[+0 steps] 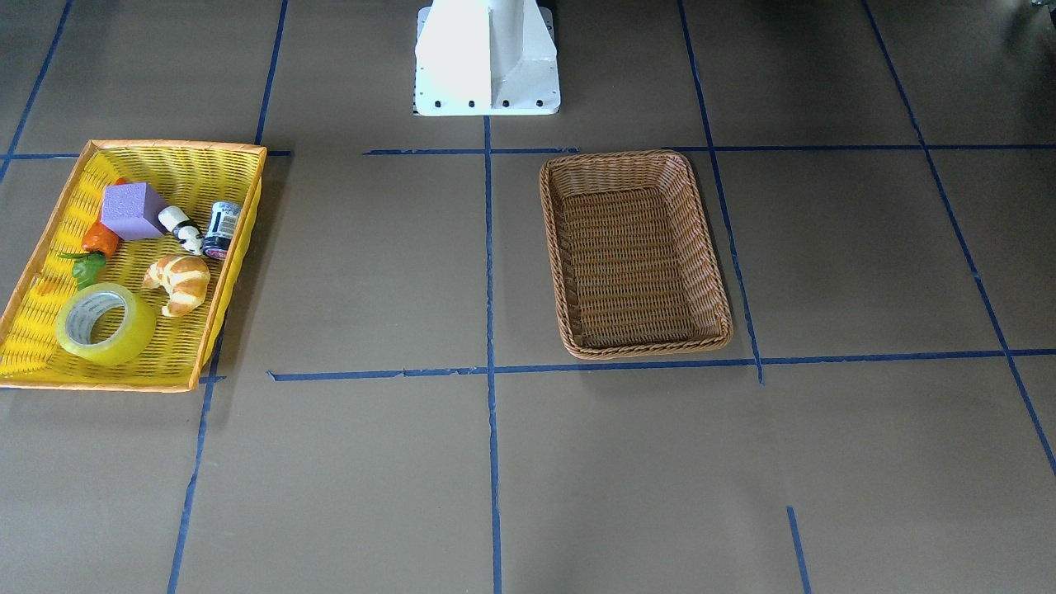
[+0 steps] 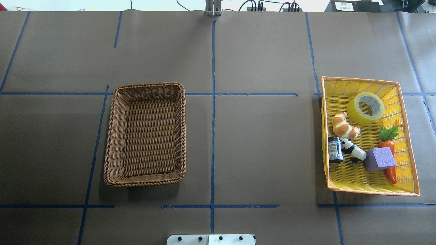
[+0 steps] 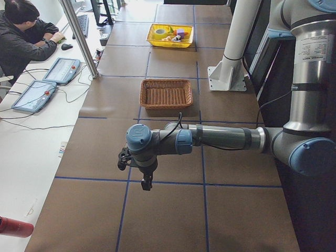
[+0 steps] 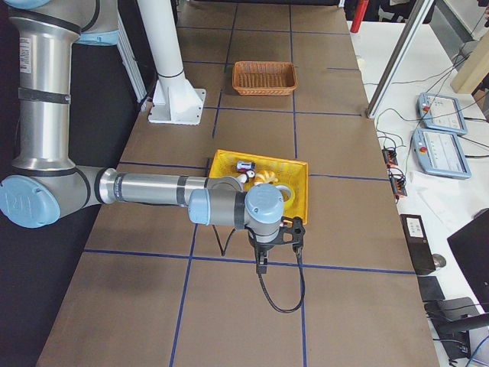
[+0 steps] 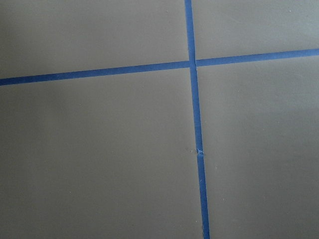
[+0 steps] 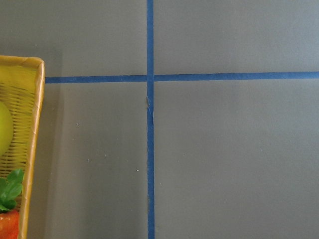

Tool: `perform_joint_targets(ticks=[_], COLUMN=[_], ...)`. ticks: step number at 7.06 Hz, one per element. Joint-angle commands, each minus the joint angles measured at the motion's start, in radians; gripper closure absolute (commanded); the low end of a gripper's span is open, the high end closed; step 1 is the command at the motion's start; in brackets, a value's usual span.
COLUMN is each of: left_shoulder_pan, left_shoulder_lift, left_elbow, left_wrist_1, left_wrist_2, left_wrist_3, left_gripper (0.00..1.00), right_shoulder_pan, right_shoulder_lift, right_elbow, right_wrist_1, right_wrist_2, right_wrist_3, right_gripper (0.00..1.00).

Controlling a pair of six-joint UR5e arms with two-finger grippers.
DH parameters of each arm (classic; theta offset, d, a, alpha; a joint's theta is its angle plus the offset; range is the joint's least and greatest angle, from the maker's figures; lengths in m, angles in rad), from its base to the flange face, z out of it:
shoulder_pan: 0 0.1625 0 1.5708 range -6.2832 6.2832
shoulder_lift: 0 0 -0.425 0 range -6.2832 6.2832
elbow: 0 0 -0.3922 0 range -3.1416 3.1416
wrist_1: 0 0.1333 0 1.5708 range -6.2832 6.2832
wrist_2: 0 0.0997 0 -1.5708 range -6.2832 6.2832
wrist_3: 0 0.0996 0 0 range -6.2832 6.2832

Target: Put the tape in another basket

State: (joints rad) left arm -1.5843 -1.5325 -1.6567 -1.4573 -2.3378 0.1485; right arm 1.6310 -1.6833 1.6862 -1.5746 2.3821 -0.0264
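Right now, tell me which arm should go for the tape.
Right. The tape lies in the yellow basket on the robot's right side, and the right arm hangs just beside that basket. The left arm hangs at the far end, beyond the wicker basket.

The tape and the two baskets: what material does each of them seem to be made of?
The tape looks like glossy, translucent yellow-green plastic film wound on a grey-white core, probably cardboard. The brown basket seems to be matte woven wicker with a braided rim; it could also be imitation. The yellow basket looks like plastic weave, judging by its bright, even colour and slight shine, with an orange rim.
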Motion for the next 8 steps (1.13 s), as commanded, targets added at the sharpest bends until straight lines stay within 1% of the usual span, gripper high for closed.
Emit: perform_joint_targets(ticks=[1, 5, 6, 7, 8], left_shoulder_pan=[0.001, 0.001, 0.001, 0.000, 0.001], left_shoulder_lift=[0.000, -0.002, -0.002, -0.002, -0.002], left_elbow=[0.001, 0.001, -0.003, -0.003, -0.003], left_wrist_1=[-0.002, -0.003, -0.003, -0.005, -0.005], left_wrist_2=[0.000, -0.003, -0.008, -0.008, -0.011], left_wrist_3=[0.000, 0.000, -0.003, -0.001, 0.000], left_gripper=[0.00, 0.00, 0.00, 0.00, 0.00], right_shoulder_pan=[0.000, 0.000, -0.032, -0.042, -0.093], right_shoulder_lift=[0.004, 0.004, 0.008, 0.019, 0.095], right_elbow=[0.001, 0.001, -0.002, 0.003, 0.026], right_wrist_1=[0.002, 0.002, 0.013, 0.065, 0.061], right_wrist_2=[0.011, 0.012, 0.005, 0.006, 0.000], right_wrist_3=[0.002, 0.013, 0.006, 0.041, 0.083], right_gripper=[0.00, 0.00, 0.00, 0.00, 0.00])
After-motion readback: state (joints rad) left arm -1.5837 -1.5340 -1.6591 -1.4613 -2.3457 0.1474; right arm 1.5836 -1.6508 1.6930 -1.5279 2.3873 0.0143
